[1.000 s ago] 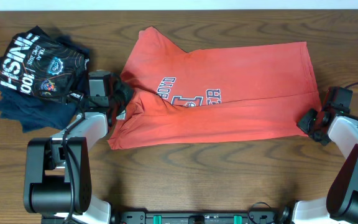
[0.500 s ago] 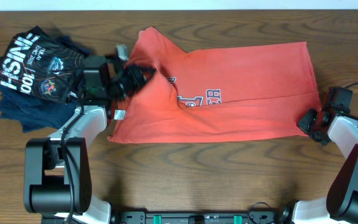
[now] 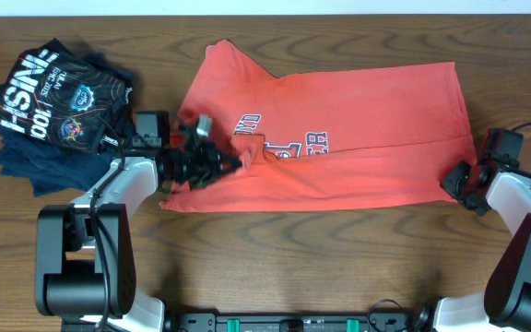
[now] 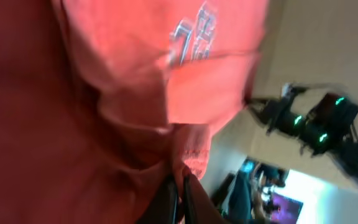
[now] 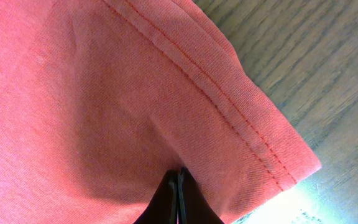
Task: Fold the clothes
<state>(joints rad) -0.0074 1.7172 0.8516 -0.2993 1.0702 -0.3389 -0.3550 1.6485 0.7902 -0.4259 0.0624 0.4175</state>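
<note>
Wood-grain bench (image 3: 339, 267), seen from overhead. Red-orange T-shirt (image 3: 367, 129) lies spread across the middle of the bench, reaching from left of centre almost to the right edge and close to the rear edge. Hem end points to the right edge, sleeve end to the left. Chest print (image 3: 284, 146) faces up, partly creased by a fold running through it.

Pile of dark shirts (image 3: 53, 101) with white lettering sits crumpled at the rear left corner, apart from the T-shirt.

Left gripper (image 3: 218, 159) is over the T-shirt's left part, just left of the print. Jaws clamped on a pinch of red fabric; cloth bunches and rises around the fingers. The left wrist view is blurred: the fingertips (image 4: 166, 200) are together at the bottom of the frame with fabric draping from them, print visible above, and dark gear with green lights (image 4: 316, 121) lies beyond.

Right gripper (image 3: 457, 180) is at the T-shirt's front right corner, near the right edge of the bench. Jaws closed on the cloth. In the right wrist view the fingertips (image 5: 169, 198) meet on a small ridge of fabric just inside the double-stitched hem (image 5: 229, 106); bare wood shows past the hem.
</note>
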